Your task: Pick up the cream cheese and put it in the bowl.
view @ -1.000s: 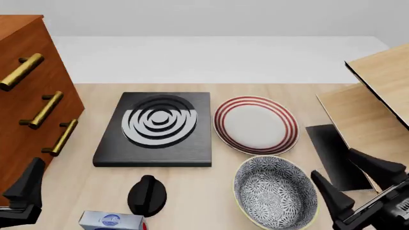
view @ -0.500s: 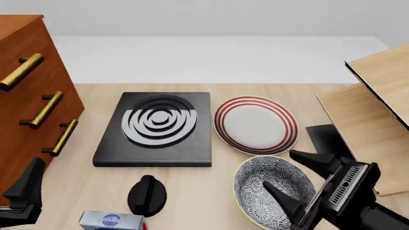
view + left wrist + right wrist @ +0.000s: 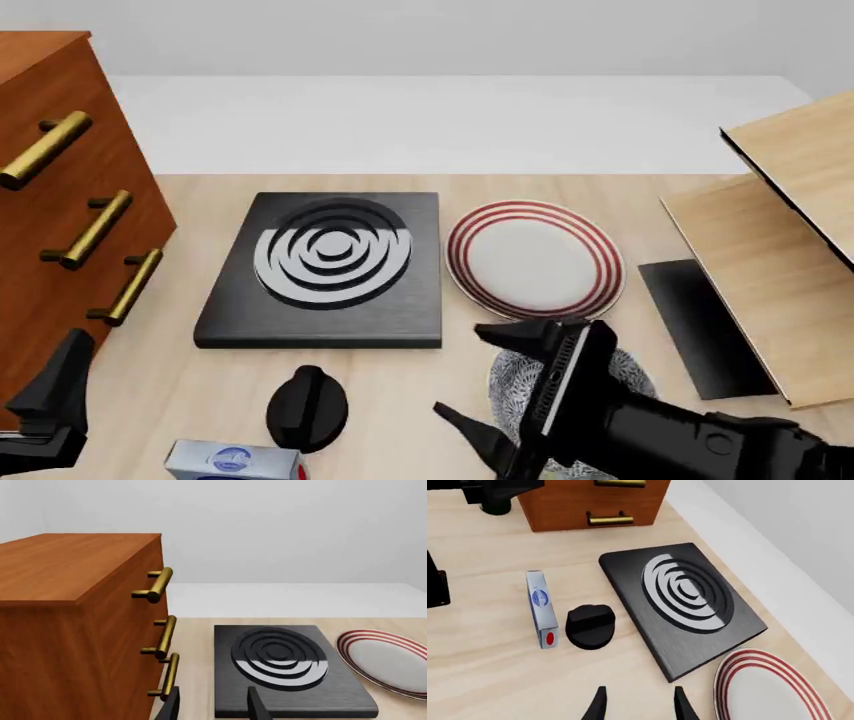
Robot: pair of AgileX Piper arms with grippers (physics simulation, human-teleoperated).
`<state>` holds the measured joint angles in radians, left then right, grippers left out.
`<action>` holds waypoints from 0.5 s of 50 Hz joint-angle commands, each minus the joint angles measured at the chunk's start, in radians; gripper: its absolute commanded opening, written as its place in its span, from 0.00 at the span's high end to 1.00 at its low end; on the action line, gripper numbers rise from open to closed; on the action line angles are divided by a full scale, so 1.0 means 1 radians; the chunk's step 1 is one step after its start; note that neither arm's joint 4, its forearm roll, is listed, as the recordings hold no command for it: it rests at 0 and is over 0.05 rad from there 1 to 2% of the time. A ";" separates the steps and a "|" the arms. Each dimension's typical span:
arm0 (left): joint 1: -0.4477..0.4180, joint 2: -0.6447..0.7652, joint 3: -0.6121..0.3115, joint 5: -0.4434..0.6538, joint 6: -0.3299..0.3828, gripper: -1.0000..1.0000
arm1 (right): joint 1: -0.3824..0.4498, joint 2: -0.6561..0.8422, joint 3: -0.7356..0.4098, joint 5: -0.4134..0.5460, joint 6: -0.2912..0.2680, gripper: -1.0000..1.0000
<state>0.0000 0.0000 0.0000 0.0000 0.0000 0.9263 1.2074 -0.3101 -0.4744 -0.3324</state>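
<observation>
The cream cheese [image 3: 232, 463], a light-blue and white carton, lies at the table's near edge left of centre, partly cut off in the front view. In the right wrist view the cream cheese [image 3: 542, 607] lies flat with its red end showing. The patterned bowl [image 3: 633, 378] sits near front right, mostly covered by my right arm. My right gripper [image 3: 497, 385] hangs open over the bowl's left side, well right of the carton. Its fingertips [image 3: 598, 704] hold nothing. My left gripper [image 3: 47, 420] waits open at the far left by the cabinet, and its fingers [image 3: 256, 706] are empty.
A black knob [image 3: 307, 405] lies just right of the carton. Behind it sit a black stove plate [image 3: 327, 268] and a red-ringed white plate [image 3: 534, 258]. A wooden drawer cabinet [image 3: 60, 200] stands at the left. A wooden rack [image 3: 781, 240] with a black panel stands at the right.
My right arm has swung left from the table's right edge across the bowl and now covers most of it. The left arm and the carton have not moved.
</observation>
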 commanded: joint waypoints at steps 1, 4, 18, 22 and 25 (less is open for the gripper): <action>0.000 0.000 0.000 0.000 0.000 0.00 | 0.096 0.160 -0.102 -0.017 -0.005 0.00; 0.000 0.000 0.000 0.000 0.000 0.00 | 0.117 0.191 -0.128 -0.016 0.000 0.00; 0.000 0.000 0.000 0.000 0.000 0.00 | 0.198 0.297 -0.237 0.002 0.021 0.00; 0.000 0.000 0.000 0.000 0.000 0.00 | 0.215 0.329 -0.261 -0.001 0.028 0.00; 0.000 0.000 0.000 0.000 0.000 0.00 | 0.227 0.341 -0.277 0.001 0.038 0.00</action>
<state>0.0000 0.0000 0.0000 0.0000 0.0000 1.1045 1.4808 -0.5228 -0.4775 -0.3133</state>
